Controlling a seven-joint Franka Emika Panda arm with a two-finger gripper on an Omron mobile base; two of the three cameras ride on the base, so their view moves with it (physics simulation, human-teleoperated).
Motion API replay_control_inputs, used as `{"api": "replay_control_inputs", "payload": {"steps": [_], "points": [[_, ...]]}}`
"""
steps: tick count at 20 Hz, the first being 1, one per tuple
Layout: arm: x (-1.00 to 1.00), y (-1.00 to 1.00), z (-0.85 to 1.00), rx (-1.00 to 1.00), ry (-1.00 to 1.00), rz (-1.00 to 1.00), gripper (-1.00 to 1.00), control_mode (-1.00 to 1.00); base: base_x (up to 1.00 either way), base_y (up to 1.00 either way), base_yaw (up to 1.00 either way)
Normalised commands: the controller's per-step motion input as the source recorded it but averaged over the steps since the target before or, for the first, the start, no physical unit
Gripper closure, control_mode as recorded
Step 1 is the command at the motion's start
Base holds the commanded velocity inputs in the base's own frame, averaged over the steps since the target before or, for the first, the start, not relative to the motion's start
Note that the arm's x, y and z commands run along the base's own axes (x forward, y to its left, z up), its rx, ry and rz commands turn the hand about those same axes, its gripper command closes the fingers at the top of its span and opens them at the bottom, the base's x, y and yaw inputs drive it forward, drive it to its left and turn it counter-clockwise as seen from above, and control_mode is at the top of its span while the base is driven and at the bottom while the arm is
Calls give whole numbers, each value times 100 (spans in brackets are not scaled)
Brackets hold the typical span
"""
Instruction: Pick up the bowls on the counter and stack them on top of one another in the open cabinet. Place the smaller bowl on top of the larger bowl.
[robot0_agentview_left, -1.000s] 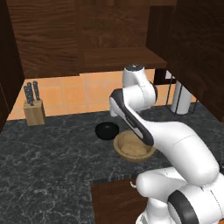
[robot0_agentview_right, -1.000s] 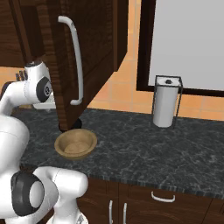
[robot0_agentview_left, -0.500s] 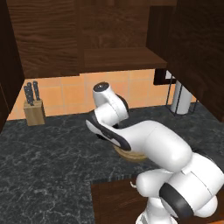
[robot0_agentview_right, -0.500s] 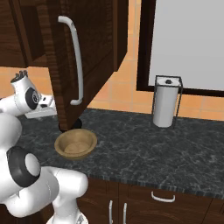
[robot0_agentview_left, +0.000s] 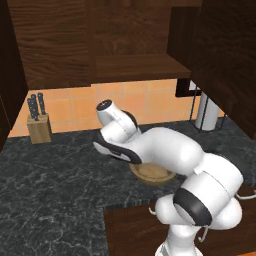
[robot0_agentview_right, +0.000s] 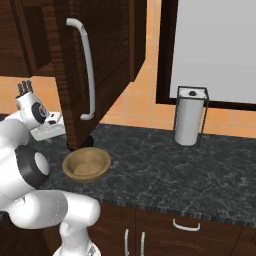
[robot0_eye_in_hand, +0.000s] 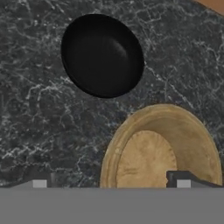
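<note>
2 bowls rest on the counter (robot0_eye_in_hand: 35, 131), the smaller bowl (robot0_eye_in_hand: 102, 54) just beside the larger bowl (robot0_eye_in_hand: 162, 148); the gripper (robot0_eye_in_hand: 109, 183), fingers spread and empty, should pinch the larger bowl's thick, rigid, probably light rim.

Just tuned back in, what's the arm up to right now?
Nothing is picked up yet. Both bowls sit on the marble counter: the wooden bowl and the small black bowl lie side by side, apart. The end effector hangs above them, its fingertips spread over the wooden bowl's near edge, holding nothing. The cabinet shelf above holds no bowl.
</note>
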Motion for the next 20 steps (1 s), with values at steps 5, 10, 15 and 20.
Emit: {"api": "replay_control_inputs", "payload": {"steps": [5, 10, 15, 20], "points": [[35, 0, -45, -4, 6, 0, -100, -100, 0, 0, 0], [34, 0, -39, -1, 4, 0, -100, -100, 0, 0, 0], [39, 0, -39, -10, 1, 0, -100, -100, 0, 0, 0], [39, 0, -28, -9, 0, 0, -100, -100, 0, 0, 0]]}}
